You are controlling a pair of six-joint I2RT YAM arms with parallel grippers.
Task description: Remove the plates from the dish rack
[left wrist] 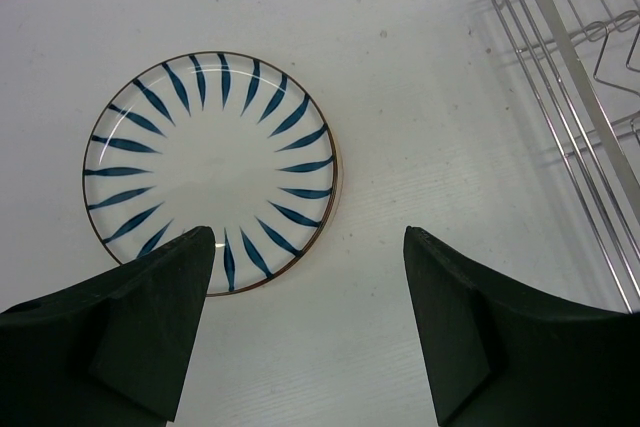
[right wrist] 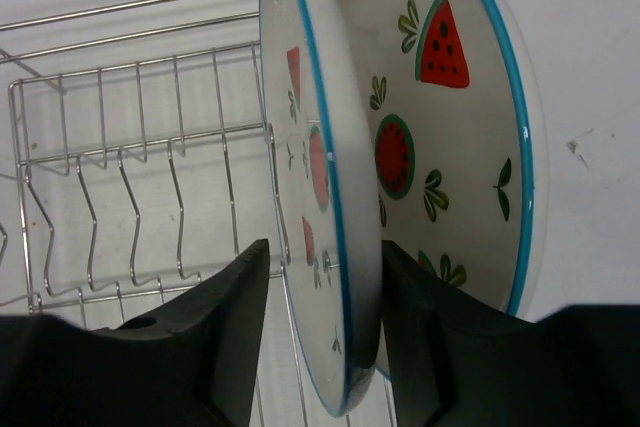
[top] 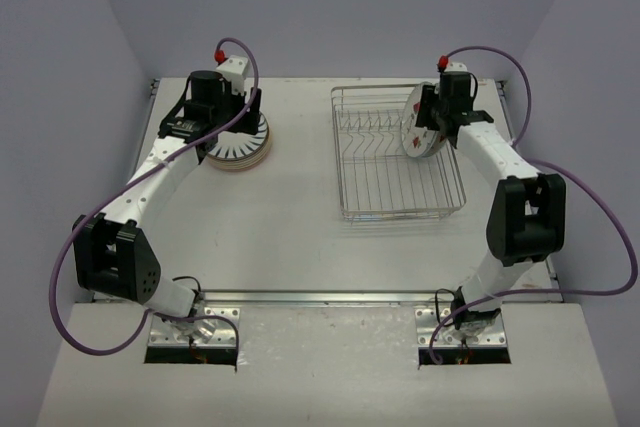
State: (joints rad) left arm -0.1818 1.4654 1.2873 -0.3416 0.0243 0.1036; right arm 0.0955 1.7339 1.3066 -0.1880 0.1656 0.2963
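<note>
Two plates with watermelon marks and blue rims stand on edge at the right end of the dish rack [right wrist: 150, 177]. My right gripper [right wrist: 326, 247] straddles the upper rim of the nearer plate [right wrist: 320, 97]. Its right finger lies against the plate's back, and a gap remains at the left finger. The farther plate [right wrist: 450, 147] stands just behind. From above, these plates [top: 420, 129] sit under the right gripper [top: 432, 117] in the rack [top: 395, 182]. My left gripper [left wrist: 308, 237] hangs open and empty above the table, beside a blue-striped plate [left wrist: 210, 172] topping a stack [top: 243, 145].
The rack's wire corner [left wrist: 570, 97] shows at the right of the left wrist view. White walls close in the table on the left, back and right. A metal rail [top: 330, 297] runs along the near edge between the arm bases.
</note>
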